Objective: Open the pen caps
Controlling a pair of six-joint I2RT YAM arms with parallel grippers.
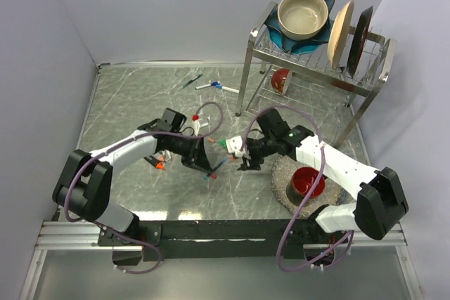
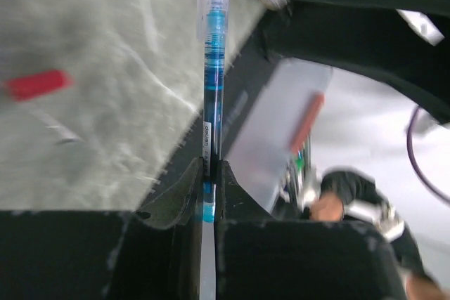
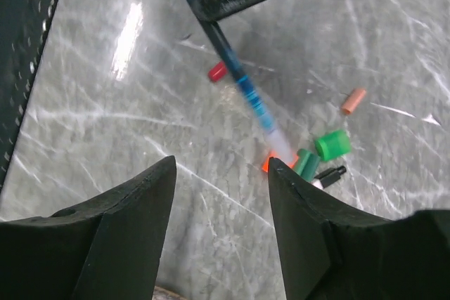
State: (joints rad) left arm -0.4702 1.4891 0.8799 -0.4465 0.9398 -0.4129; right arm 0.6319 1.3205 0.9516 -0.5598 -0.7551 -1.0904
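Left pincer (image 2: 211, 173) pinches the blue pen (image 2: 214, 54) by its barrel; hold that clamp firm. Right pincer (image 3: 221, 166) stands spread, empty (nothing between its tips). Loose pen caps (image 3: 332, 144) lie on the counter (image 3: 105, 138) below the pen. Align right tips around the pen's free end, then pull along its axis.

At the far right of the table (image 1: 140, 103) stands a silver wire dish rack (image 1: 309, 57), with a beige ceramic bowl (image 1: 303, 13) on top, left of two upright plates (image 1: 342, 24). A small red bowl (image 1: 280, 80) sits under it. At near right, a dark red bowl (image 1: 308, 182) rests on a round woven mat (image 1: 281, 180). Two loose marker pens (image 1: 218, 87) lie at far centre. Short plastic pen caps (image 3: 332, 144) lie scattered at centre, beneath the clear blue-ink pen (image 2: 214, 54) in the left gripper (image 2: 212, 177).
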